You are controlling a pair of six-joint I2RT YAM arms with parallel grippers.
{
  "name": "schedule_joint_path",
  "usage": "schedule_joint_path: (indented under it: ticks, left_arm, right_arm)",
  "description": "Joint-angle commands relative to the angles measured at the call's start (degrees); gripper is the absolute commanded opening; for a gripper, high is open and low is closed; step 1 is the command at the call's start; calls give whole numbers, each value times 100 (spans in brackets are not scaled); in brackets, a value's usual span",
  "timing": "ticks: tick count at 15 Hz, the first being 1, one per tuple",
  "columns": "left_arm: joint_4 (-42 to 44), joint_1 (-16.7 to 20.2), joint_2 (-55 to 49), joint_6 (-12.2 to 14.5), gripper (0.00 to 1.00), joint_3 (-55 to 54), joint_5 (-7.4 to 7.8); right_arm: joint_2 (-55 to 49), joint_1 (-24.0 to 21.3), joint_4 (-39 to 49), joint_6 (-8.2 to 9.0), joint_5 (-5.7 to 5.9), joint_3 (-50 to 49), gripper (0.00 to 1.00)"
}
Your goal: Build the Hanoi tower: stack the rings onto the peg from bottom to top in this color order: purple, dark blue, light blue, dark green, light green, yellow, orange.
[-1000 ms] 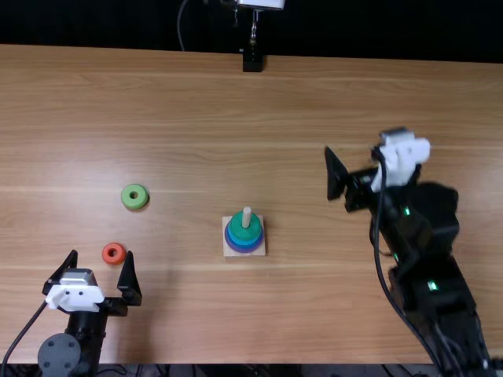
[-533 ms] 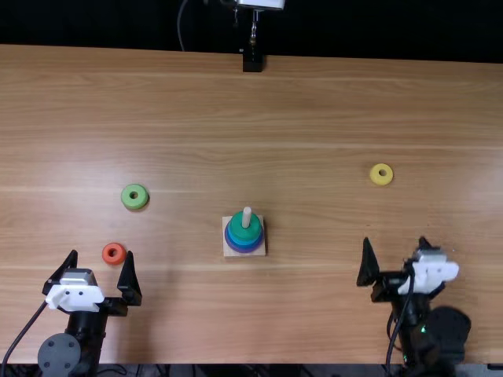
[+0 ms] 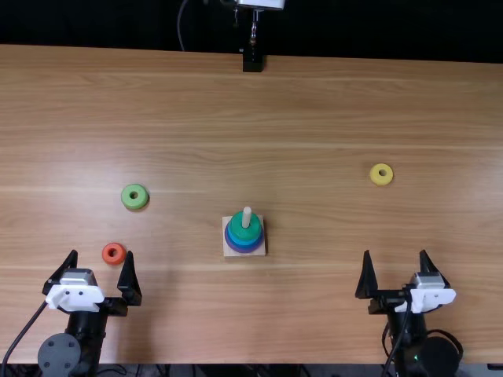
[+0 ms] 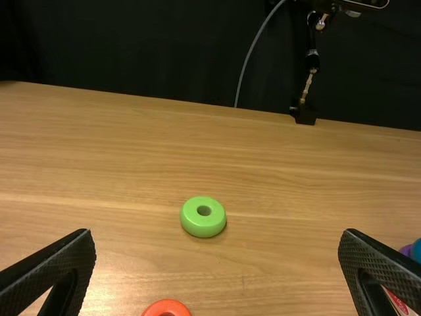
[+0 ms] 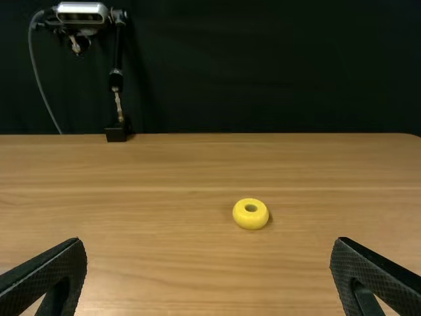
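Brown table (image 3: 236,102) is holding everything | my right gripper (image 3: 395,253) is backing off, wide open, showing the yellow ring (image 3: 377,180) | my left gripper (image 3: 102,254) is waiting open | green ring (image 3: 134,206) is lying apart from the peg (image 3: 247,217), likely going on next.

- Pale upright peg (image 3: 247,214) on a square base (image 3: 229,251), threaded with dark green ring (image 3: 253,228) above blue (image 3: 245,243) and purple (image 3: 245,250).
- Flat on the counter (image 3: 314,110), clockwise from peg: light green ring (image 3: 126,199), ten o'clock; yellow ring (image 3: 375,177), two; orange ring (image 3: 105,254), nine.
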Motion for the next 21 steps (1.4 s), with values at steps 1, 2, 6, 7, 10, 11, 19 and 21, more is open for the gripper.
schedule_joint_path:
  ticks: [1, 2, 6, 7, 10, 11, 19, 21]
  left_arm:
    - [-7, 39, -67, 45, 100, -185, 89]
    - [-7, 39, -67, 45, 100, -185, 89]
    - [-7, 39, -67, 45, 100, -185, 89]
    - [-7, 39, -67, 45, 100, -185, 89]
    - [-7, 39, -67, 45, 100, -185, 89]
    - [-7, 39, -67, 45, 100, -185, 89]
    - [-7, 39, -67, 45, 100, -185, 89]
    - [-7, 57, -67, 14, 100, -185, -6]
  right_arm:
    - [-359, -39, -75, 12, 85, -90, 100]
    - [-421, -39, -338, 12, 85, -90, 100]
    - [-421, -57, -602, 2, 74, -90, 100]
    - [-421, -57, -602, -9, 74, -90, 100]
    - [-421, -57, -602, 2, 74, -90, 100]
    - [-421, -57, -602, -9, 74, -90, 100]
    - [-421, -57, -602, -9, 74, -90, 100]
    - [-421, -57, -602, -9, 74, -90, 100]
